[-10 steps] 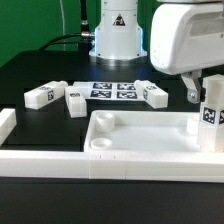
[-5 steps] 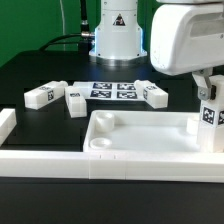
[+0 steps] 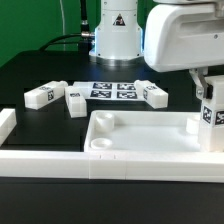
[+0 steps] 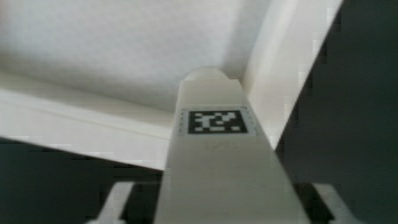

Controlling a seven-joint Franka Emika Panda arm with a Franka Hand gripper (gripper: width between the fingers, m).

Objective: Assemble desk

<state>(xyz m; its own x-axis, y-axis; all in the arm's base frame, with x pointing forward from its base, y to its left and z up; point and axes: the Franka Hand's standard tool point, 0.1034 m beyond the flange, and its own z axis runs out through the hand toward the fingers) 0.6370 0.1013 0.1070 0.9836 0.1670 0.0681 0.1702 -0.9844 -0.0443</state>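
The white tray-like tabletop (image 3: 140,140) lies at the front of the exterior view, sockets up. My gripper (image 3: 209,92) is shut on a white block leg (image 3: 211,122) with a square tag, held upright at the tabletop's corner on the exterior view's right. In the wrist view the leg (image 4: 219,150) runs out from between my fingers (image 4: 121,200) toward the tabletop (image 4: 125,50). Three more tagged legs lie on the black table behind: one (image 3: 41,95), a second (image 3: 75,100) and a third (image 3: 154,95).
The marker board (image 3: 113,90) lies behind the tabletop at the arm's base. Long white border bars run along the front (image 3: 60,162) and the exterior view's left (image 3: 6,122).
My gripper has stayed in place with the leg. The leg stays upright at the same corner of the tabletop.
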